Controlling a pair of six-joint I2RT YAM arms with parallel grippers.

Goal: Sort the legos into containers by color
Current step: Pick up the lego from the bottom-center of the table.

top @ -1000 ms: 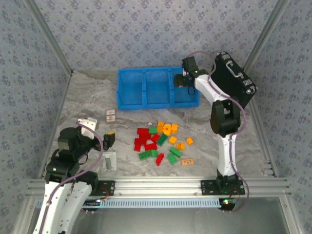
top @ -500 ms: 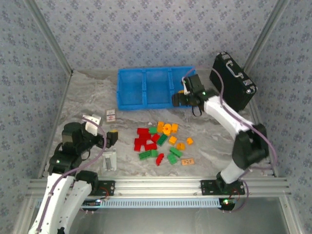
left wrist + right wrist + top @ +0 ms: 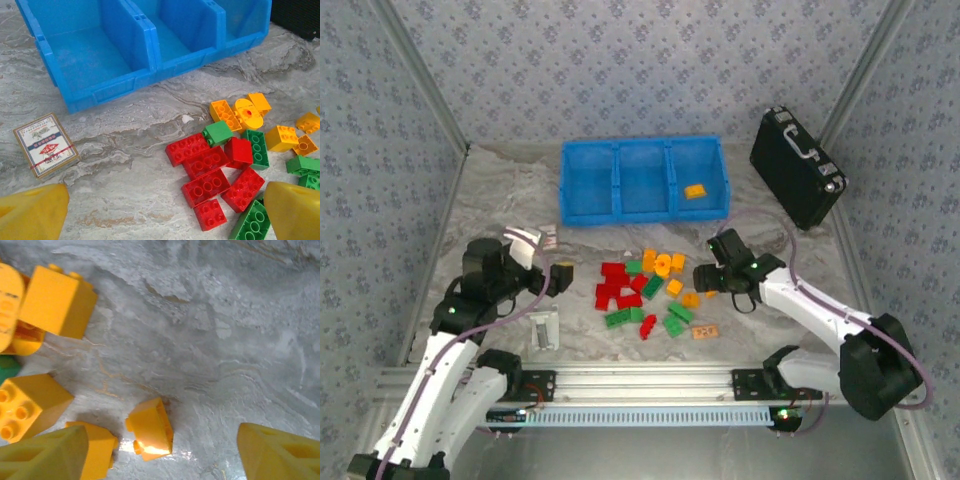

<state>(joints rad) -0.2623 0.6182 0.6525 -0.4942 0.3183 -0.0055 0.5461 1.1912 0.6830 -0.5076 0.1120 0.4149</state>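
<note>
Right gripper [image 3: 160, 455]: fingers spread, empty, over a small orange brick [image 3: 149, 429] at lower centre of its wrist view.
Left gripper [image 3: 162, 215]: wide apart, holding nothing.
Legos [image 3: 650, 290]: piled mid-frame in the top view; a sorted brick [image 3: 695, 191] lies in the blue tray's [image 3: 563, 190] right compartment.
Handling: likely light, rigid, slick; pinch flat opposite sides.

Wht arms [image 3: 810, 310], blk joints [image 3: 875, 370], lilac cables [image 3: 470, 335]

The legos [image 3: 205, 187] are glossy plastic, the blue containers [image 3: 100, 92] smooth plastic, the table [image 3: 140, 142] marble-patterned, faintly shiny.
</note>
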